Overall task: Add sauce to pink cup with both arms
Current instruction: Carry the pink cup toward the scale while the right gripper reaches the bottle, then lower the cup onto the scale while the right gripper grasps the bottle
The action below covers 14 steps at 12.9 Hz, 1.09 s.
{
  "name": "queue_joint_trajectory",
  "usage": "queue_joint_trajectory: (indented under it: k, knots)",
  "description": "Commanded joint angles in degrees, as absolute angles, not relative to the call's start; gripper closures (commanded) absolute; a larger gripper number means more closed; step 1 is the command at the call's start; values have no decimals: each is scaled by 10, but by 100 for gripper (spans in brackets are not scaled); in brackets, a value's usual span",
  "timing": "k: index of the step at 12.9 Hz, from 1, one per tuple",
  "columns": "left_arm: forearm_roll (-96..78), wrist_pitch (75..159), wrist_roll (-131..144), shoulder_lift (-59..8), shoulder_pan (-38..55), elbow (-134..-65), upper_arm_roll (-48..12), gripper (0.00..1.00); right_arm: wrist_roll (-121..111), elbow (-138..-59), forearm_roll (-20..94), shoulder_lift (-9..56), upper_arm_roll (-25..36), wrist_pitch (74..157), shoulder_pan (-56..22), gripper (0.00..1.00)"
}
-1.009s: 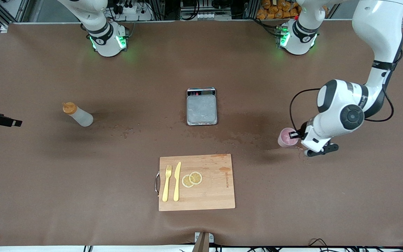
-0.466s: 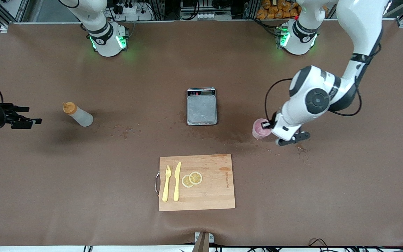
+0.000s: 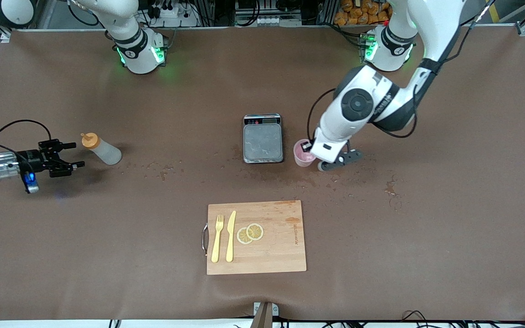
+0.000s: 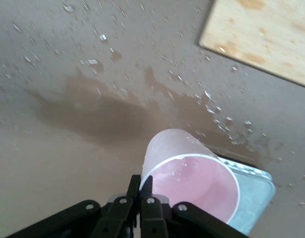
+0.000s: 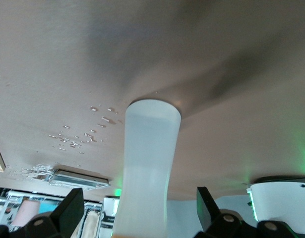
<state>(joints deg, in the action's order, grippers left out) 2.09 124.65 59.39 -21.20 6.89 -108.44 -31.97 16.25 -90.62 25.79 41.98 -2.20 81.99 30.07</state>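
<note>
- Left gripper is clamped on the rim of the small pale pink plastic cup, just beside the grey kitchen scale.
- Right gripper is spread wide right by the whitish squeeze bottle with an orange cap, standing toward the right arm's end.

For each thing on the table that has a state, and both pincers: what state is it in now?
Pale pink plastic cup: upright, rim pinched, beside the scale.
Whitish squeeze bottle with orange cap: upright, capped, not gripped.
Left pincer: shut on the cup's rim.
Right pincer: open, approaching the bottle.
Grey kitchen scale: nothing on it.
</note>
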Motion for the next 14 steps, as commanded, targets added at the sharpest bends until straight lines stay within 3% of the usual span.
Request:
queue_joint_trajectory:
  k: [1, 6, 8, 9, 10, 11, 14]
  knots:
    - [27, 1243, 658, -215, 111, -1069, -316, 100, 177, -899, 288, 445, -32, 806, 312, 0]
    - [32, 1285, 766, -237, 180, -1063, -316, 100, 168, -925, 302, 462, -33, 809, 307, 3]
    - [33, 1306, 784, -250, 192, -1063, -316, 100, 168, -931, 314, 462, -33, 804, 304, 20]
    - [33, 1318, 794, -257, 200, -1063, -316, 100, 168, -936, 317, 461, -33, 802, 305, 38]
    - [34, 1324, 797, -260, 206, -1065, -314, 100, 168, -935, 317, 461, -35, 795, 305, 66]
    - [36, 1331, 798, -265, 210, -1068, -313, 100, 168, -934, 317, 461, -35, 791, 308, 82]
    - [48, 1350, 813, -277, 213, -1070, -312, 100, 168, -933, 317, 460, -35, 790, 308, 87]
